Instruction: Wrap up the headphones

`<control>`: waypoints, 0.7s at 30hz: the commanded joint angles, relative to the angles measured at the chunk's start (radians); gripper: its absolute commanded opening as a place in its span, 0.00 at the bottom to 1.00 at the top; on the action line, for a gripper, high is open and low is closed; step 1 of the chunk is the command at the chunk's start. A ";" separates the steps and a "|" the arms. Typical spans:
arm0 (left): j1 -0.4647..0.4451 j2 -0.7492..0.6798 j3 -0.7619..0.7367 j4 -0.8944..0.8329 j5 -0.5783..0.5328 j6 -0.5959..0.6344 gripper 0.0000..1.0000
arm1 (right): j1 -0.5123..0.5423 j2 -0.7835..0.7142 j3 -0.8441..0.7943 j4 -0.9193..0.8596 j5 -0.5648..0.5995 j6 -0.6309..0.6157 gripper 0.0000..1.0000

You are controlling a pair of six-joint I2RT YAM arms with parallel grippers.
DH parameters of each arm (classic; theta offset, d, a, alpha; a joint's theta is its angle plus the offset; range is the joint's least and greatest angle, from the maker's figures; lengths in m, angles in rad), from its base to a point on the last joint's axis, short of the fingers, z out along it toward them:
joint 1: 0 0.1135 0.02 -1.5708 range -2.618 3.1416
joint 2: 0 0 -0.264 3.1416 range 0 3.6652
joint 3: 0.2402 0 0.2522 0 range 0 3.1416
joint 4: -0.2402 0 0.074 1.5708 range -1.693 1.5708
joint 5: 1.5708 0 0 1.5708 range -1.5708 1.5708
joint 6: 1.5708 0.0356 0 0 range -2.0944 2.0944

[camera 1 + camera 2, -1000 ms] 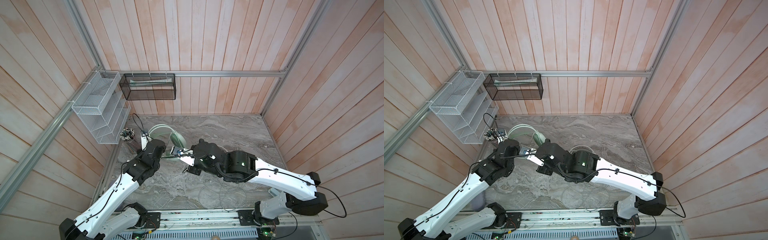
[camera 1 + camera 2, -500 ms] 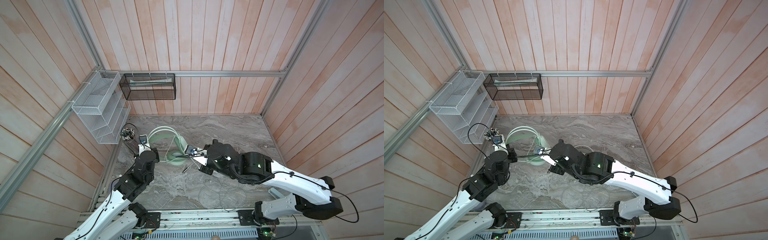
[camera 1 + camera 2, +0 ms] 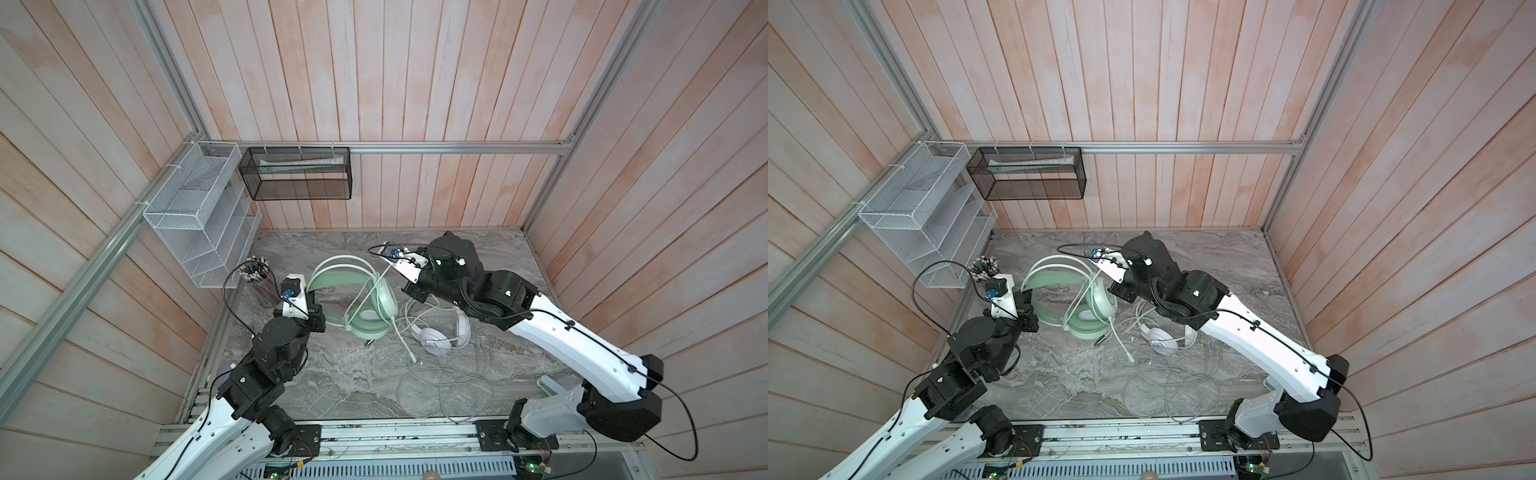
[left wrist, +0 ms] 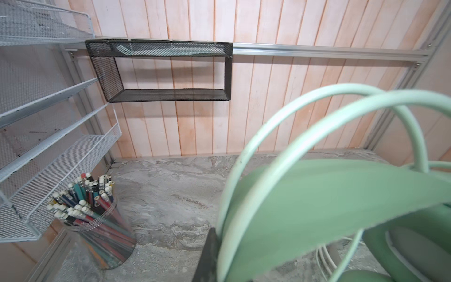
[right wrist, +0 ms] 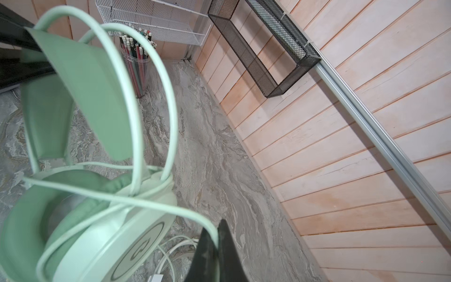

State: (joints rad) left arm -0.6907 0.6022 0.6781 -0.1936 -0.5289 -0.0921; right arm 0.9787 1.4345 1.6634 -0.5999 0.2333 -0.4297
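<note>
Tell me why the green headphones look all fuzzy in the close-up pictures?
Left wrist view: the pale mint green padded headset sits near the lens and blurs, while the clear cup of pencils is crisp; right wrist view: same blur, wooden plank wall sharp; both top views: all sharp.

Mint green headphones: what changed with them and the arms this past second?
The right end effector swung back and right, drawing the mint cable across the earcup. The left end effector, shut on the headband, barely shifted as its arm folded back. Front cable tangle and pencil cup stayed put.
</note>
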 commanded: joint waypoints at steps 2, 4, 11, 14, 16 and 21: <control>-0.014 -0.016 -0.025 -0.062 0.163 0.031 0.00 | -0.075 0.047 0.090 0.167 0.000 0.000 0.00; -0.019 -0.020 -0.025 -0.073 0.174 0.021 0.00 | -0.118 0.055 0.093 0.179 -0.057 0.022 0.00; -0.018 -0.015 0.118 -0.183 0.197 -0.132 0.00 | -0.233 0.014 -0.083 0.302 -0.233 0.101 0.02; -0.018 0.017 0.225 -0.245 0.289 -0.238 0.00 | -0.250 0.011 -0.115 0.309 -0.309 0.116 0.11; -0.018 0.026 0.272 -0.259 0.359 -0.292 0.00 | -0.267 0.004 -0.133 0.322 -0.335 0.124 0.14; -0.019 0.041 0.360 -0.285 0.465 -0.403 0.00 | -0.358 -0.033 -0.202 0.386 -0.493 0.177 0.24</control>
State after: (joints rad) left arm -0.7048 0.6529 0.9619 -0.5014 -0.2058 -0.3634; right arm 0.6651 1.4429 1.4902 -0.3107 -0.1715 -0.3069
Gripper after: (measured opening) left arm 0.084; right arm 0.233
